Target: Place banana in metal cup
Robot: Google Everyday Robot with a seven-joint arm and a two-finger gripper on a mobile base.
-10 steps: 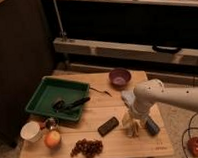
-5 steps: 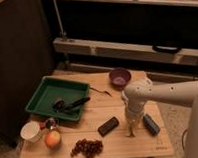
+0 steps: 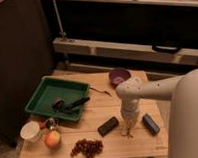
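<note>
The banana (image 3: 129, 130) is a pale yellow shape on the wooden table (image 3: 104, 108), between a black block (image 3: 108, 126) and a dark blue block (image 3: 150, 124). My gripper (image 3: 128, 126) hangs straight down from the white arm and is right on top of the banana, hiding most of it. The metal cup (image 3: 50, 124) is small and shiny, at the table's front left between the white cup (image 3: 31, 131) and the green tray (image 3: 56, 96), far from the gripper.
The green tray holds dark utensils. A red-yellow apple (image 3: 52, 139) and a bunch of grapes (image 3: 87, 147) lie near the front edge. A purple bowl (image 3: 119, 76) stands at the back. My white arm fills the right side of the view.
The arm has stayed over the table's right side, and the gripper has come down onto the banana between the two blocks. The objects on the table have not moved.
</note>
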